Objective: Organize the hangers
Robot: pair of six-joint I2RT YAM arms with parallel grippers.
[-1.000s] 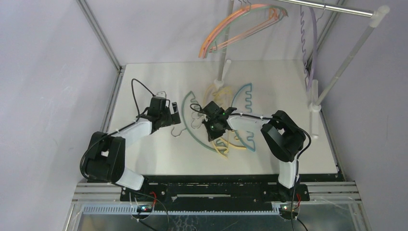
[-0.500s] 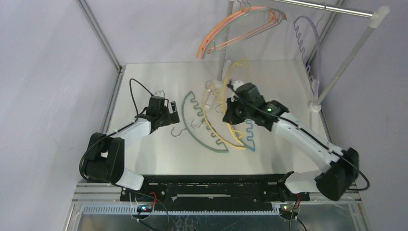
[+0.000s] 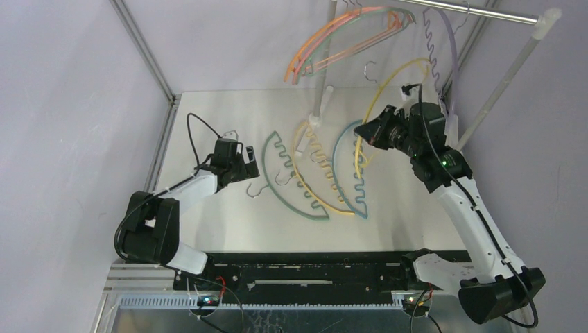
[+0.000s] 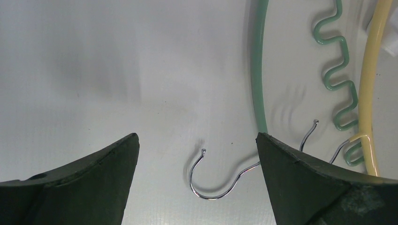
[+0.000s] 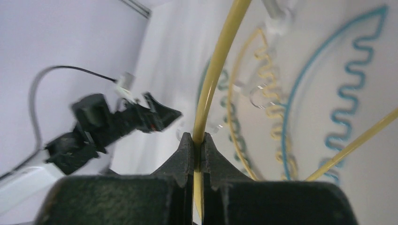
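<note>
**A:** What has the right gripper (image 5: 197, 140) got?

**B:** Its jaws are pinched together on the smooth thin rim of a curved yellow plastic hanger (image 3: 392, 75). The hanger is held in the air above the far right part of the table, its wire hook uppermost, just short of the metal rail (image 3: 478, 10).

**A:** And the left gripper (image 4: 197, 137)?

**B:** Its jaws stand wide apart with nothing between them. It is over the matte white table (image 3: 208, 208), with a bent wire hook (image 4: 211, 187) lying in the gap. The hook belongs to a teal-green plastic hanger (image 4: 259, 70), which has a smooth outer arc and a wavy notched inner edge.

**A:** Is there room around it?

**B:** There is bare table to its left and on the near side. To its right three hangers lie flat and overlapping: the teal-green one, a second yellow hanger (image 3: 305, 182) and a blue hanger (image 3: 335, 163). The white rack pole (image 3: 323, 104) stands at their far end.

**A:** What is on the rail?

**B:** The orange and pink hangers (image 3: 333, 38) hang together at the left. A pale purple hanger (image 3: 452, 41) hangs at the right, near the raised yellow one.
</note>
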